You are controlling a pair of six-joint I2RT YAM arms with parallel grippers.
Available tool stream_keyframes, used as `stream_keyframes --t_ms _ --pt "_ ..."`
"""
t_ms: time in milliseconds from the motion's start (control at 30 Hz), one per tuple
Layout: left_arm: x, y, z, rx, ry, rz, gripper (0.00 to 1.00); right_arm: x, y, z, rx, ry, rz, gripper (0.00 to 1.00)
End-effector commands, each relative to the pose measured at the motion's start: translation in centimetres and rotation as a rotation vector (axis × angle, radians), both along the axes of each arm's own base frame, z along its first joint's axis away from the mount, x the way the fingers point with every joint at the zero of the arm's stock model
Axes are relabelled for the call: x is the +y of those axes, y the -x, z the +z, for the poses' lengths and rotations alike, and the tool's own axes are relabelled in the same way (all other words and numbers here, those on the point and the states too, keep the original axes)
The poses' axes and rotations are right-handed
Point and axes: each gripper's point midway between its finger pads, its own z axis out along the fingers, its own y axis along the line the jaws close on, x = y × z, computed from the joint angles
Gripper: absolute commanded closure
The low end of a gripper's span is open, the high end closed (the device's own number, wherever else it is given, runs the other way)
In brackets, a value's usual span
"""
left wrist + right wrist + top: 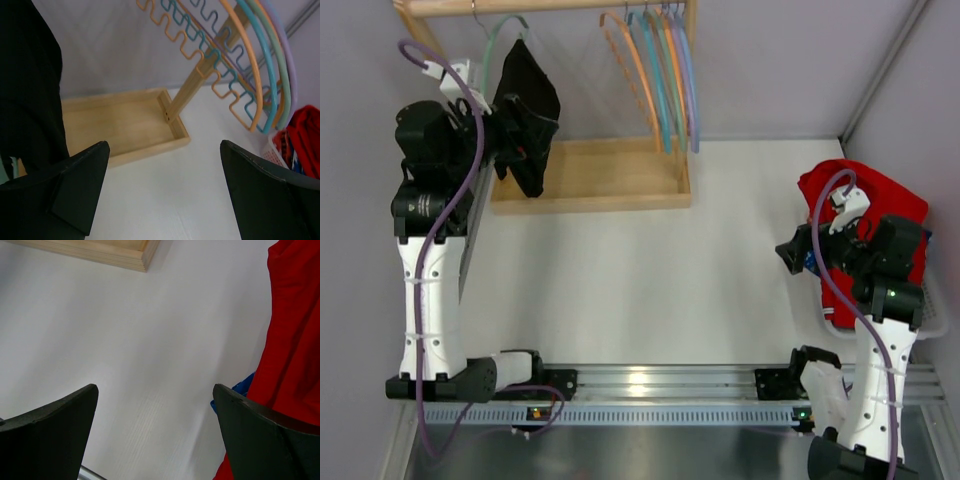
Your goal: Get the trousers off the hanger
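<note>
**A:** Trousers off yet?

**B:** No. The trousers hang on the hanger at eleven o'clock. Left pincer gapes wide just beside them, gripping nothing. Right pincer gapes empty at three o'clock. The whole removal remains.

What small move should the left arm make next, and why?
Probably ease the left gripper sideways onto the trousers and close on the cloth. Its jaws stand open with nothing between them, and the trousers hang right beside one finger, draped over the green hanger.
</note>
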Motion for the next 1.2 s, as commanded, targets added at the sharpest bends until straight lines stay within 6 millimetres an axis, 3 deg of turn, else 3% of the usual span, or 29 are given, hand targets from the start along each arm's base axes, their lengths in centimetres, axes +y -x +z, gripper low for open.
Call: stream_keyframes --t_ms 0,33,67,233,400,733,1167 --pt "2.1 -0.7 7.7 -0.240 0.077 0.148 0.01 0.3 0.0 1.6 -0.046 0.013 0.018 0.01" --pt "2.5 -1.5 8.4 -0.262 0.085 0.171 0.01 0.3 0.0 1.6 -0.046 0.013 0.016 0.01" --pt "3.0 -0.9 10.8 -0.315 0.093 0.198 0.01 0.4 0.0 1.6 -0.045 0.011 0.019 0.01" --pt "6.2 -1.7 13.8 -0.368 0.096 0.348 0.01 0.5 0.0 1.6 -0.046 -0.008 0.012 0.01" --pt "8.8 -4.2 11.9 -0.305 0.065 0.406 0.04 0.4 0.0 1.5 -0.045 -0.007 0.013 0.01" --pt "11.7 -7.4 8.2 -0.212 0.001 0.421 0.08 0.6 0.1 1.2 -0.047 -0.009 0.020 0.01" --pt "12.1 -11.1 1.7 -0.091 -0.120 0.355 0.24 0.7 -0.4 1.2 -0.045 -0.034 0.022 0.01"
